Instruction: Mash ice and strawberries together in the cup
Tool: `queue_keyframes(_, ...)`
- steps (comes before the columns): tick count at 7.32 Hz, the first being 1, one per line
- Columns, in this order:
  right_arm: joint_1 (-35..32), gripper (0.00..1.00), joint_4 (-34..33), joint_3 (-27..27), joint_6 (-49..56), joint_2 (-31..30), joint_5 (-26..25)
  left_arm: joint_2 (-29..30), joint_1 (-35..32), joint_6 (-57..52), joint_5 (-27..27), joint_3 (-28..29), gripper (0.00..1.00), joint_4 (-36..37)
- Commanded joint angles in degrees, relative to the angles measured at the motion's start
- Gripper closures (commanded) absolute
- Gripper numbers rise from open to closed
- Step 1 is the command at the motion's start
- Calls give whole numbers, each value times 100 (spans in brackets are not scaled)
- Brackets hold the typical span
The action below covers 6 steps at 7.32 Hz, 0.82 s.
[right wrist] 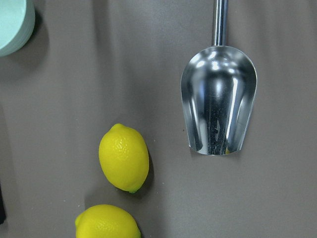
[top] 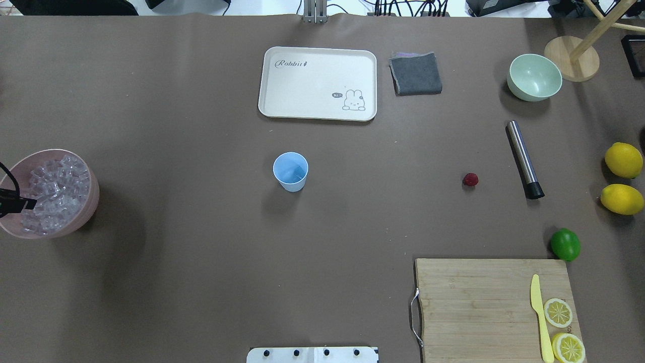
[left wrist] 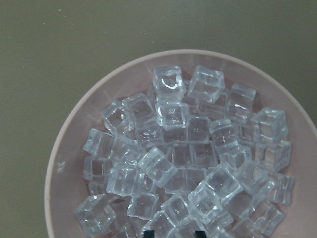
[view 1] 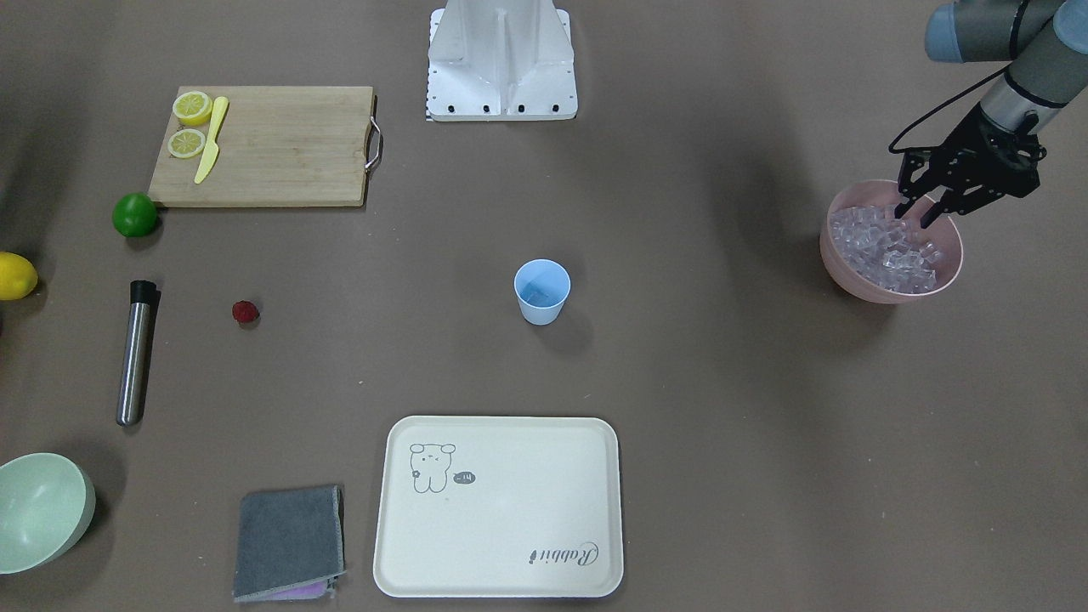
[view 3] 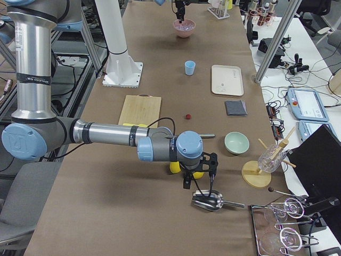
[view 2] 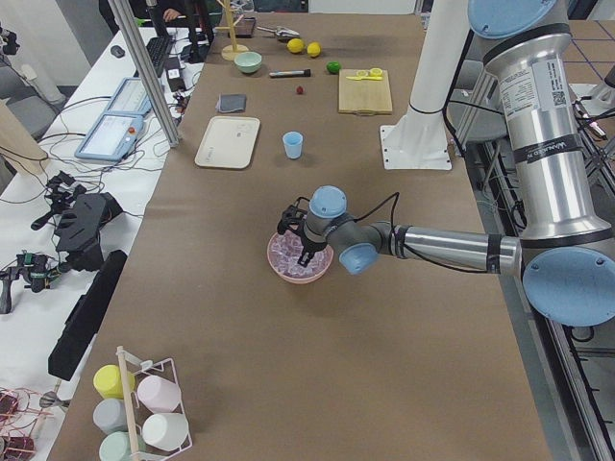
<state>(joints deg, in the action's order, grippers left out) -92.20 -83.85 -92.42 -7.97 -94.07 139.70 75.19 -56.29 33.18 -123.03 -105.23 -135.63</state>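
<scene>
Black and slim, the left fingers [left wrist: 148, 234] stand apart, their 2 tips hovering above the ice [left wrist: 188, 148] at one edge of the heap. I see cubes below the tips, but none clamped. The ice is a loose pile of small clear cubes, glassy and hard-edged, filling the pink bowl [view 1: 850, 280], a smooth rounded shell at the left end of the tabletop [view 1: 722, 382]. The cup [view 1: 541, 291], light blue, tapered and thin-walled, stands upright mid-tabletop, well apart from the bowl; I cannot tell whether anything is in it. The strawberry [view 1: 246, 312], a small dark-red berry, lies on the bare tabletop far over on the right side, near a steel muddler [view 1: 136, 353] with a black end.

My worry is the grip. Slick, square cubes could squirt sideways as the fingers close, or 2 could wedge together and 1 drop on the long carry to the cup. The cup's mouth is small and the cup looks light, so a low approach could knock it over.

The right fingers [view 3: 186, 181] hang over a shiny steel scoop [right wrist: 219, 96] beside 2 lemons [right wrist: 124, 157]; they are wide apart.
</scene>
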Motion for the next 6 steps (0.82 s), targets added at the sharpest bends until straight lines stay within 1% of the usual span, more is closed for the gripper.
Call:
queue_keyframes(1,0,0,0,-13,5,38,4,153,-101,505,-2,-59,13,28)
queue_keyframes(2,0,0,0,22,6,64,4,171,-153,514,7,-112,13,28)
queue_keyframes(3,0,0,0,31,-3,73,4,380,-180,522,51,-86,13,245)
queue_keyframes(5,0,0,0,40,-3,100,4,942,-338,470,130,-42,13,1035)
queue_keyframes(6,9,0,0,49,-3,100,4,1206,-312,435,417,-33,13,1386)
